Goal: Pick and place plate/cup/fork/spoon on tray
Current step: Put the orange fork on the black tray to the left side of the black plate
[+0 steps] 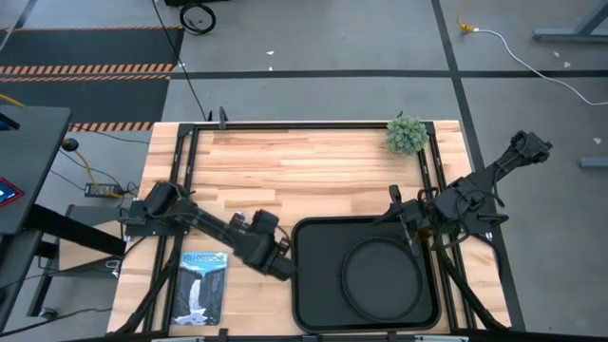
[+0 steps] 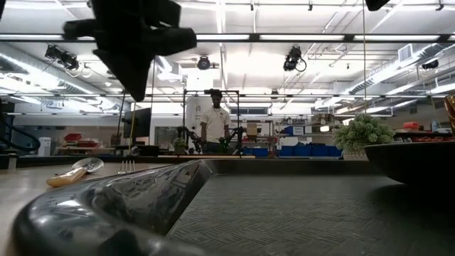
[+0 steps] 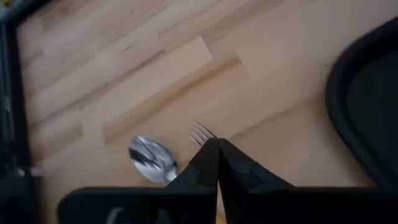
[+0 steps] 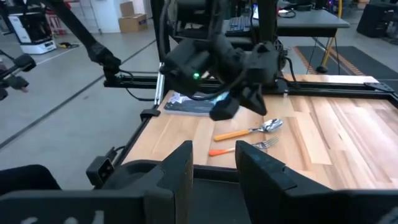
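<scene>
The black tray [image 1: 313, 285] lies at the table's near middle with the round black plate [image 1: 383, 275] on it. The fork [image 4: 242, 147] and the spoon [image 4: 249, 130] lie flat on the wood just left of the tray; the left arm hides them in the high view. My left gripper [image 3: 217, 155] hangs shut just above them, with the fork's tines [image 3: 200, 132] showing past its tips. My right gripper [image 4: 214, 165] is open and empty over the tray's far right part [image 1: 410, 228]. An amber sliver [image 2: 450, 114] at the low view's right edge may be the cup.
A small potted plant [image 1: 407, 134] stands at the table's far right. A booklet [image 1: 202, 285] lies at the near left. Bare wood stretches across the table's far half. A person [image 2: 213, 121] stands in the room beyond the table.
</scene>
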Motion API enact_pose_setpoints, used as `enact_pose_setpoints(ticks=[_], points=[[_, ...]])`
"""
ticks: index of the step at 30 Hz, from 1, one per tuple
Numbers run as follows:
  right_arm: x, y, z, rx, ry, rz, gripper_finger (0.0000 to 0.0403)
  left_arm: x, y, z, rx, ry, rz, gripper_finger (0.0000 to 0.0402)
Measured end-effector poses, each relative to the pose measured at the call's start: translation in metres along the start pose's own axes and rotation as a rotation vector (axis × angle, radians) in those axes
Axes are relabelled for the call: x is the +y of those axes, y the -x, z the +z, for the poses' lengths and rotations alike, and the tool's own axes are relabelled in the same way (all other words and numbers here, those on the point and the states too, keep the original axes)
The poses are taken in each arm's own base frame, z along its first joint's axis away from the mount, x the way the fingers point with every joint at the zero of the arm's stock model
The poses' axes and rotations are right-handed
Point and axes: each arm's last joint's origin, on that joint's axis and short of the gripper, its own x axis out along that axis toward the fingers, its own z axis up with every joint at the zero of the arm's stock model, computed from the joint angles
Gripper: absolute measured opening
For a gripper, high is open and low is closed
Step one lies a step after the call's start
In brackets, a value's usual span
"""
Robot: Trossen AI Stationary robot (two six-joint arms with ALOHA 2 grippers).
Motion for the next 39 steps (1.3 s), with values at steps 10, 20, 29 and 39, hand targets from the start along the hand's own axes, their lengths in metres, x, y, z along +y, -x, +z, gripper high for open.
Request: enact_pose_setpoints(ticks=[10, 20, 29, 39], points=[[0.0, 0.0, -0.002, 0.024, -0.014, -0.002, 0.0128, 0.025, -0.035, 0.0, 0.054, -0.108, -0.027, 0.0004], [0.0, 0.0, -0.004, 0.042, 0.004, -0.003, 0.0128, 0.045, -0.056, -0.007, 0.261, 0.416, -0.159, 0.0028], [0.0, 0.0, -0.005, 0.05, 0.023, 0.022, 0.0128, 0.031, -0.061, -0.01, 0.307, 0.549, -0.215, 0.0104], [0.0, 0.0, -0.008, 0.081, 0.024, 0.037, 0.0128, 0.008, -0.059, -0.018, 0.315, 0.544, -0.195, 0.0131]])
